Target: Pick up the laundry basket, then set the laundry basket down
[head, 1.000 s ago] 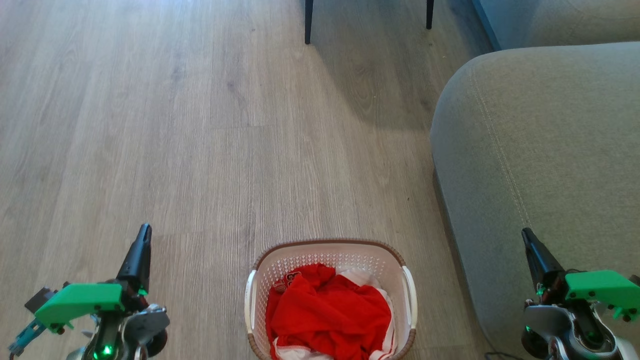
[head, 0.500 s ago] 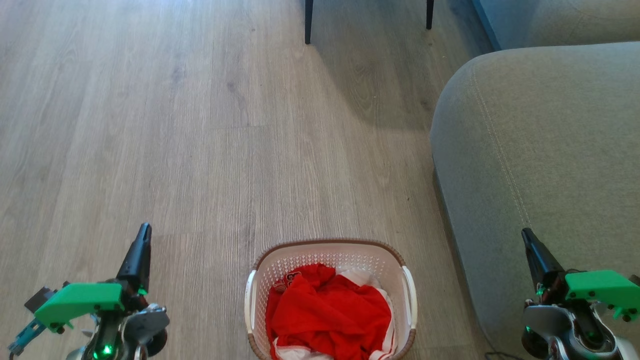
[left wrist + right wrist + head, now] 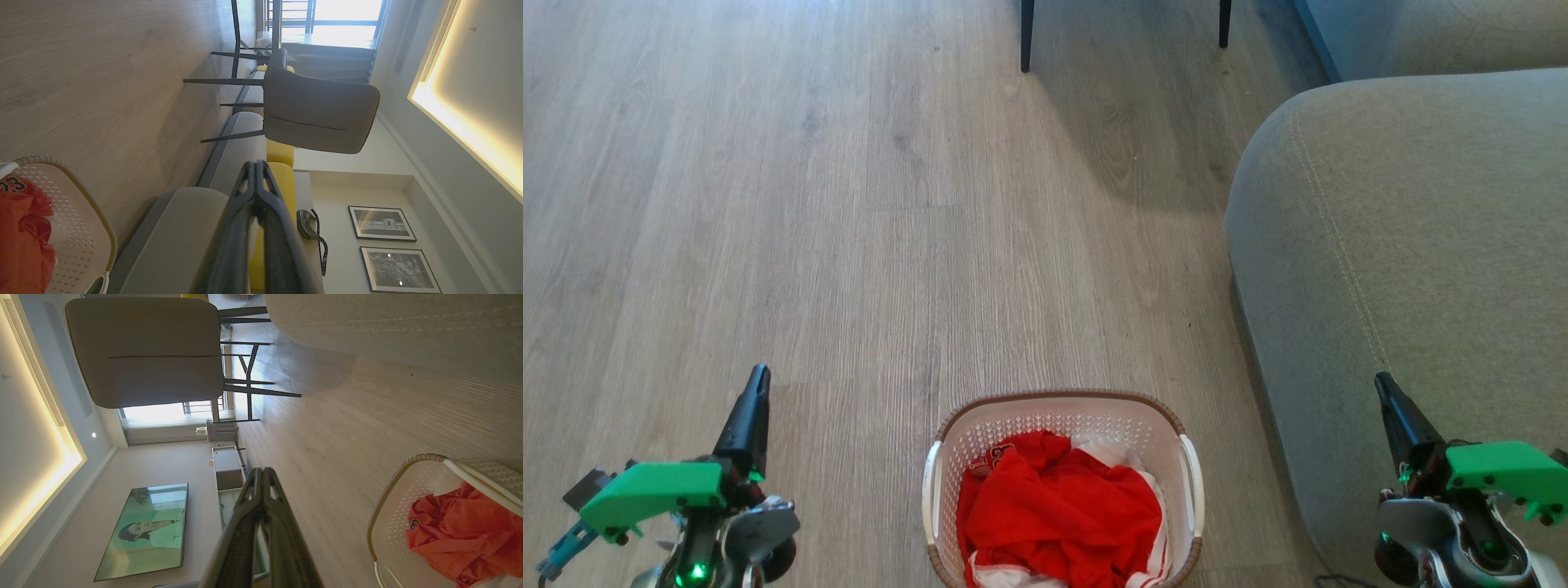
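While the laundry basket sits at bottom centre, the left pincer and right pincer flank it, both clenched empty.

Head camera looks steeply down on the floor, the basket close at bottom centre. Wrist cameras, rolled sideways, sight low across the room along the left hand and right hand, either side of the basket. All three share the basket and the chair beyond it.
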`<state>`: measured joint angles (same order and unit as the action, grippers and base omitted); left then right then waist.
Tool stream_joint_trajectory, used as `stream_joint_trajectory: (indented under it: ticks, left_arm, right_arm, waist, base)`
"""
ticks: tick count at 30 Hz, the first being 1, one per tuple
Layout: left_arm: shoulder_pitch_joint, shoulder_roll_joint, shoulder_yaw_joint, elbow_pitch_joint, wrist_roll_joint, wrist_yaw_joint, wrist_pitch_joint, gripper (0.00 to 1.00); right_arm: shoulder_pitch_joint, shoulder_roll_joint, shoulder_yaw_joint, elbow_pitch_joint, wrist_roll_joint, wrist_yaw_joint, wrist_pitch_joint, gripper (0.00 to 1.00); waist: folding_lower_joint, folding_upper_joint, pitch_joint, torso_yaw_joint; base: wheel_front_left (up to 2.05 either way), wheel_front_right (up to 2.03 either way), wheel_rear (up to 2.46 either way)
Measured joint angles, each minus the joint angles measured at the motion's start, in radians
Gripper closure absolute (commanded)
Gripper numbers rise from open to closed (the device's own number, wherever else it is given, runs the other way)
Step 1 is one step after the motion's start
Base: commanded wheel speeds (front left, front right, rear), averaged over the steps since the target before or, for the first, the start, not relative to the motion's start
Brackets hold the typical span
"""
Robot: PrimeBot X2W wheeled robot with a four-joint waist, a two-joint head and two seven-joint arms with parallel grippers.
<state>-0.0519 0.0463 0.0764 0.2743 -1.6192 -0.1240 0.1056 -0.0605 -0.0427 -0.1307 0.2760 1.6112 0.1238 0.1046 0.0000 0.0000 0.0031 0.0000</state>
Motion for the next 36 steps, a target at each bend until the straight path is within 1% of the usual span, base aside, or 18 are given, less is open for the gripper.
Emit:
stream_joint_trajectory:
  ticks: [9, 10, 14, 16, 20, 27, 36]
  left_arm:
    - [0.000, 0.000, 0.000, 0.000, 0.000, 0.000, 0.000, 1.00]
    - [0.000, 0.000, 0.000, 0.002, 0.000, 0.001, 0.000, 0.00]
    - [0.041, -0.007, -0.003, 0.056, 0.000, 0.001, -0.001, 0.00]
    - [0.066, -0.010, -0.004, 0.066, 0.000, 0.001, -0.002, 0.00]
    - [0.066, -0.010, -0.004, 0.061, 0.000, 0.001, -0.012, 0.00]
    - [0.065, -0.010, -0.002, 0.047, 0.019, 0.001, -0.038, 0.00]
    - [0.049, -0.010, 0.004, 0.040, 0.068, 0.001, -0.063, 0.00]
  right_arm:
    - [0.000, 0.000, 0.000, 0.000, 0.000, 0.000, 0.000, 1.00]
    - [0.000, 0.000, 0.000, 0.002, 0.000, 0.000, 0.000, 0.00]
    - [0.033, 0.006, 0.005, 0.057, 0.000, 0.000, -0.001, 0.00]
    - [0.053, 0.008, 0.007, 0.065, 0.000, 0.000, -0.002, 0.00]
    - [0.052, 0.008, 0.012, 0.058, -0.002, 0.000, -0.014, 0.00]
    - [0.047, 0.008, 0.020, 0.043, -0.040, 0.000, -0.036, 0.00]
    - [0.045, 0.008, 0.017, 0.009, -0.130, 0.000, -0.059, 0.00]
  waist:
    - [0.0000, 0.0000, 0.000, 0.000]
    - [0.0000, 0.0000, 0.000, 0.000]
    - [0.0000, 0.0000, 0.000, 0.000]
    - [0.0000, 0.0000, 0.000, 0.000]
    - [0.0000, 0.0000, -0.001, 0.000]
    - [0.0000, 0.0000, -0.005, 0.003]
    - [0.0000, 0.0000, -0.008, 0.015]
  base:
    - [0.00, 0.00, 0.00]
    - [0.00, 0.00, 0.00]
    - [0.00, 0.00, 0.00]
    - [0.00, 0.00, 0.00]
    - [0.00, 0.00, 0.00]
    - [0.00, 0.00, 0.00]
    - [0.00, 0.00, 0.00]
